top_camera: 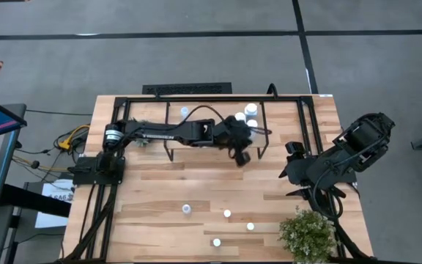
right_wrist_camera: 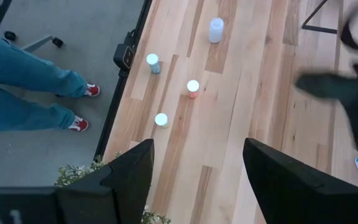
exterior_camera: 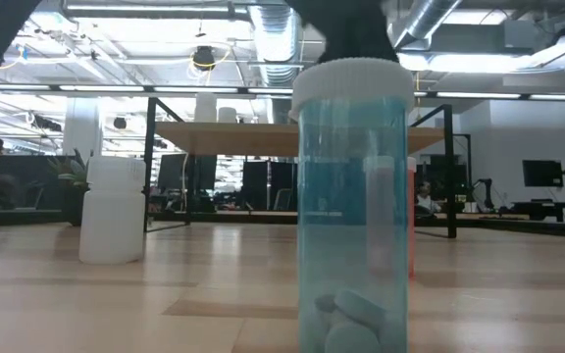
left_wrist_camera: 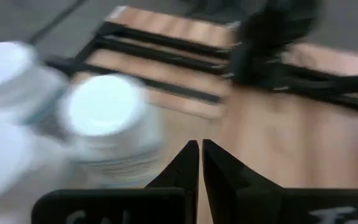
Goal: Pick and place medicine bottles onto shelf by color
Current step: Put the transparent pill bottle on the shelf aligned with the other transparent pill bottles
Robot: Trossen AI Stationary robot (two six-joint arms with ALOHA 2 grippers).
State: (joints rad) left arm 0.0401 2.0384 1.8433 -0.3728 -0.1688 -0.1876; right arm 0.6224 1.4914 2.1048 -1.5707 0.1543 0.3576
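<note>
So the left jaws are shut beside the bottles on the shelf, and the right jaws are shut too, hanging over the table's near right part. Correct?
Not quite. The right gripper has its jaws wide open, as the right wrist view shows. The rest holds: the left gripper has its jaws shut beside the white-capped bottles on the shelf.

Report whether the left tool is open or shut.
Shut. In the left wrist view the left tool has its two dark fingers pressed together, holding nothing, beside the white bottle caps.
</note>
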